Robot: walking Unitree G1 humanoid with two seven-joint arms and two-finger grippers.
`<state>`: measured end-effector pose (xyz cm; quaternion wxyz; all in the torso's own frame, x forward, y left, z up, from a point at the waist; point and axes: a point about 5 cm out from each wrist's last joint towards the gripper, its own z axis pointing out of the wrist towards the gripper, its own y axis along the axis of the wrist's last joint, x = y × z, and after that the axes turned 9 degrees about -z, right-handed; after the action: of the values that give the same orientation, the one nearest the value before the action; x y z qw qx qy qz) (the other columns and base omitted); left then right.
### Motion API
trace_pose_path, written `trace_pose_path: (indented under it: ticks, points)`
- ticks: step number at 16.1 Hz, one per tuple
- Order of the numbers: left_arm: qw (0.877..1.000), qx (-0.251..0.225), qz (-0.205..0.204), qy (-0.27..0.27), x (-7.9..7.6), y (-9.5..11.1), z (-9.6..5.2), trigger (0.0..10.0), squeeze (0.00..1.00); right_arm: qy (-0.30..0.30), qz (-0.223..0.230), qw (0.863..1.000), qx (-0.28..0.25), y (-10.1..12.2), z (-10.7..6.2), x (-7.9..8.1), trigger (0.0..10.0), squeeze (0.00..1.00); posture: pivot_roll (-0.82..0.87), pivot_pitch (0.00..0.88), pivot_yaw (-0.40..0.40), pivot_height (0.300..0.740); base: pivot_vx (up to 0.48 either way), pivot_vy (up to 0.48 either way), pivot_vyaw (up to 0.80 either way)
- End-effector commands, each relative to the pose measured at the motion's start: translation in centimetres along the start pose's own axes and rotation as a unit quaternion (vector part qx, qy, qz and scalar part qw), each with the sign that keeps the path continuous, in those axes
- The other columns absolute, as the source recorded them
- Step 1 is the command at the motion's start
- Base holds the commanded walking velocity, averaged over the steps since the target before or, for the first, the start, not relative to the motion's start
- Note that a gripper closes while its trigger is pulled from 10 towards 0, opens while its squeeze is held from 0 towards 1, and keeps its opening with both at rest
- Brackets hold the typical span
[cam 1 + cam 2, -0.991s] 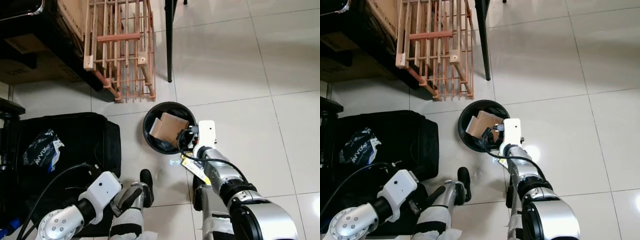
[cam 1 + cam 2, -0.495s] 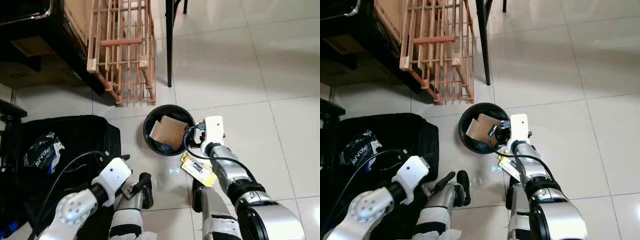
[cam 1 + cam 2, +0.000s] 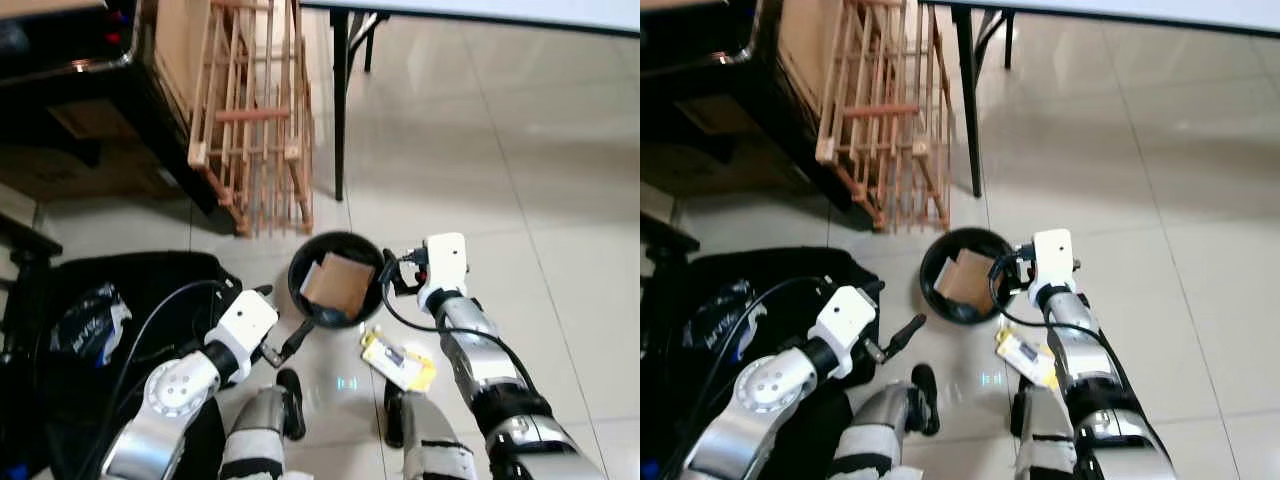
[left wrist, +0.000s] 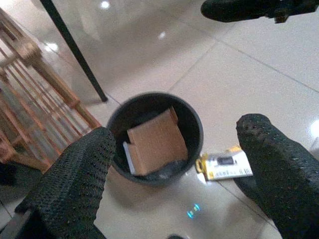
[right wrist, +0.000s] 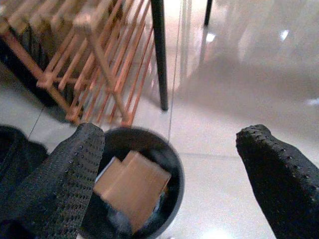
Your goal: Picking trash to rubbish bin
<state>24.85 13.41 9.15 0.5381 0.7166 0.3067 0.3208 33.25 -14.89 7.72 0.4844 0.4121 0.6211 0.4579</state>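
A round black rubbish bin (image 3: 300,262) stands on the tiled floor with a brown cardboard piece (image 3: 338,282) in it. A yellow and white packet (image 3: 397,358) lies on the floor just beside the bin, on its near right. My right gripper (image 3: 388,272) hovers at the bin's right rim, open and empty; its wrist view looks down on the bin (image 5: 168,158) between wide-spread fingers (image 5: 75,169). My left gripper (image 3: 285,320) reaches to the bin's near-left rim, open and empty. The left wrist view takes in bin (image 4: 195,124), cardboard (image 4: 154,142) and packet (image 4: 227,164).
A wooden slatted rack (image 3: 255,120) leans behind the bin, next to a black table leg (image 3: 340,100). A black bag (image 3: 150,280) with a plastic wrapper (image 3: 90,320) on it lies at the left. Dark furniture (image 3: 60,90) fills the far left. Open tiles stretch to the right.
The camera has tilted up. My left arm has swung its gripper from beside my legs to the bin's near-left rim. The right gripper has risen and moved a little to the right, still near the bin's right rim.
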Motion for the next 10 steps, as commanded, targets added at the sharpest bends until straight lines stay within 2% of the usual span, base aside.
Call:
trace_pose_path:
  ticks: [1, 5, 7, 10]
  points:
    - [1.000, 0.007, -0.001, 0.005, -0.2, -0.7, 0.1, 10.0, 0.00, 0.002, -0.006, 1.000, 0.002, -0.2, -0.7, 0.3, 10.0, 0.00, 0.07, 0.226, 0.079, 0.740, 0.000, 0.000, 0.00]
    - [0.999, -0.035, 0.011, 0.039, 0.2, 0.6, 1.4, 10.0, 0.00, -0.020, -0.024, 0.999, -0.023, 1.1, -2.8, 0.1, 10.0, 0.00, 0.02, 0.174, 0.074, 0.740, 0.000, 0.000, 0.00]
    - [0.997, -0.056, 0.011, 0.045, 0.4, 1.4, 1.8, 10.0, 0.00, -0.059, -0.016, 0.998, -0.021, 1.4, -4.0, -0.6, 10.0, 0.00, 0.00, 0.144, 0.059, 0.740, 0.000, 0.000, 0.00]
    - [0.993, -0.081, -0.039, 0.075, 0.4, 2.3, 2.7, 10.0, 0.00, -0.121, 0.007, 0.993, 0.002, 0.7, -5.4, -1.9, 10.0, 0.00, -0.02, 0.120, 0.046, 0.740, 0.000, 0.000, 0.00]
